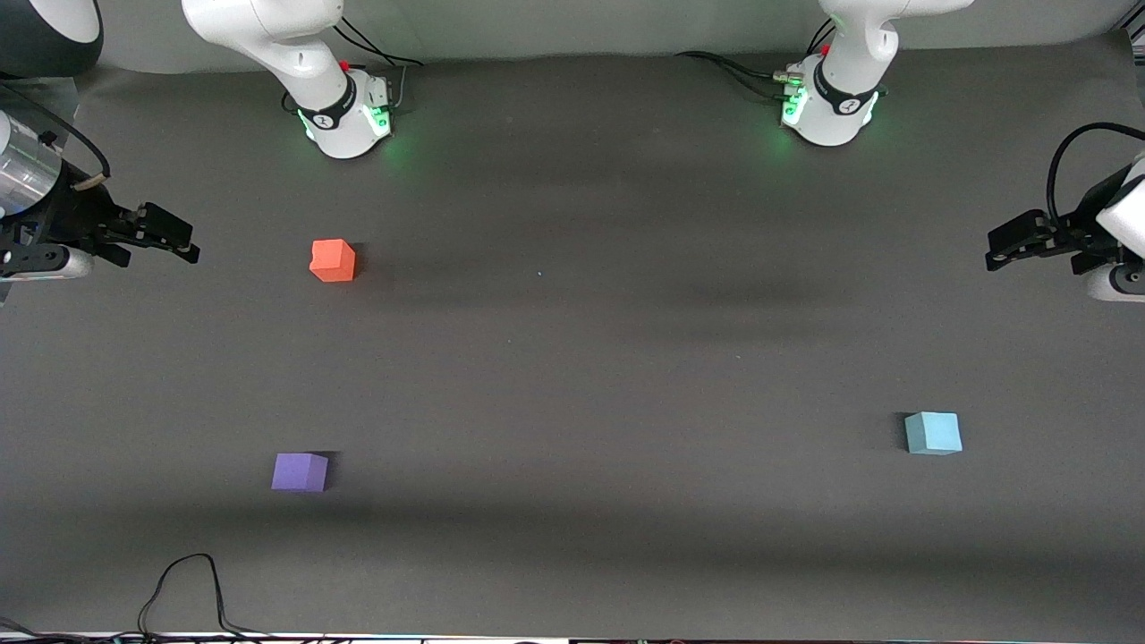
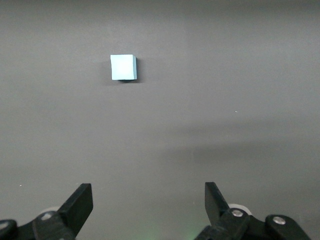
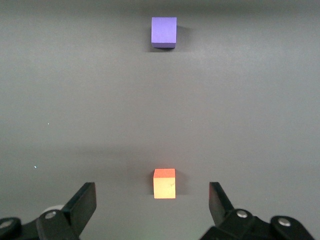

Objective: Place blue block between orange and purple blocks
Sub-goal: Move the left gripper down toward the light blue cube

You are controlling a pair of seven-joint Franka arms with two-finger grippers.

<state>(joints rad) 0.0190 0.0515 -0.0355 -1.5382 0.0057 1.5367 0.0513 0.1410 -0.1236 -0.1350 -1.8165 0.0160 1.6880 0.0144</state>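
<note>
Dark grey matte table, faint shadows.

Three blocks are set well apart on the desk. The orange block and the purple block are found toward the right arm's end, the purple block nearer to the front camera. The blue block is placed toward the left arm's end. Nothing is stacked. The right claw and left claw are held over their own ends.
</note>
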